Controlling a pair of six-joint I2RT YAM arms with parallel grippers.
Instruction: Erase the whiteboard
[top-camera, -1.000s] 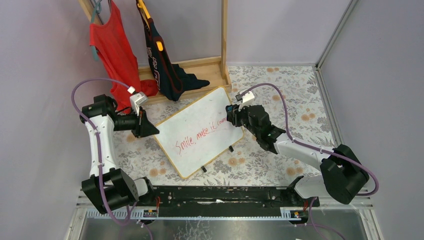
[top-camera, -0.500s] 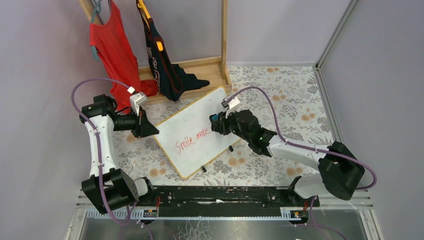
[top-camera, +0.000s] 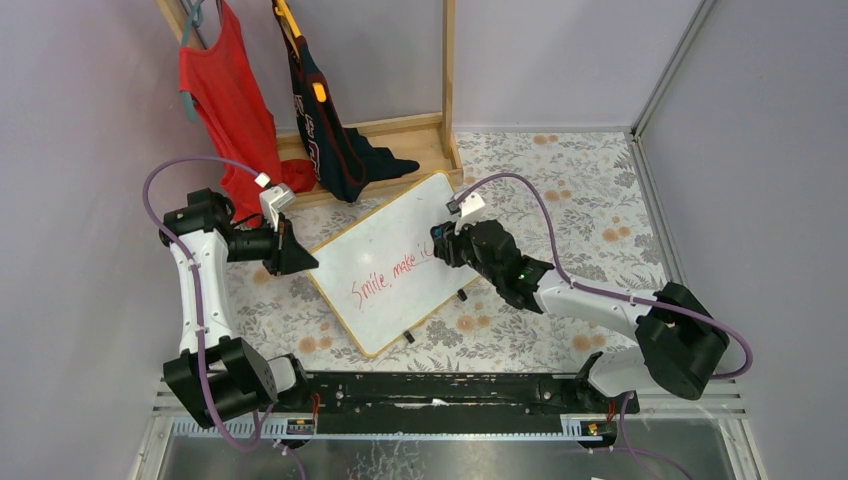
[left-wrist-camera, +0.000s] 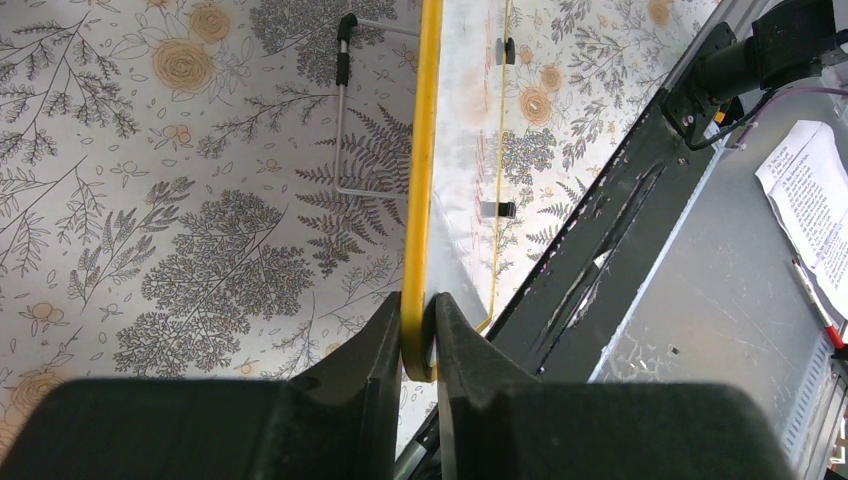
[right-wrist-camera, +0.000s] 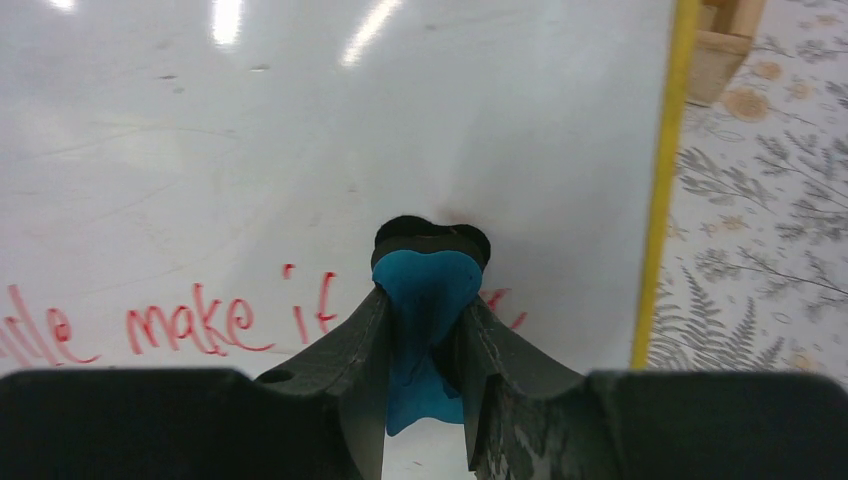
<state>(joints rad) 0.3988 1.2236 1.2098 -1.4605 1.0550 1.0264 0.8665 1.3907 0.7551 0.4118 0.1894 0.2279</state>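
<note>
The whiteboard (top-camera: 385, 225) lies tilted on the floral tabletop, with red writing "Smile, make it" (top-camera: 390, 278) across it. My left gripper (top-camera: 300, 262) is shut on the board's left frame edge; the left wrist view shows the yellow-looking frame (left-wrist-camera: 422, 150) pinched between my fingers (left-wrist-camera: 385, 345). My right gripper (top-camera: 440, 245) is shut on a blue eraser (right-wrist-camera: 425, 290), whose black felt presses on the board (right-wrist-camera: 300, 130) just right of the word "it" (right-wrist-camera: 310, 315). Faint red traces show right of the eraser.
A wooden clothes rack (top-camera: 400, 135) stands at the back with a red shirt (top-camera: 225, 100) and a dark garment (top-camera: 330, 130) hanging close to the board's far edge. A black rail (top-camera: 450, 390) runs along the near edge. Grey walls enclose both sides.
My right gripper swept the eraser left along the writing, then back a little to the right. The last word, seen a second ago, no longer shows. The left arm has not moved.
</note>
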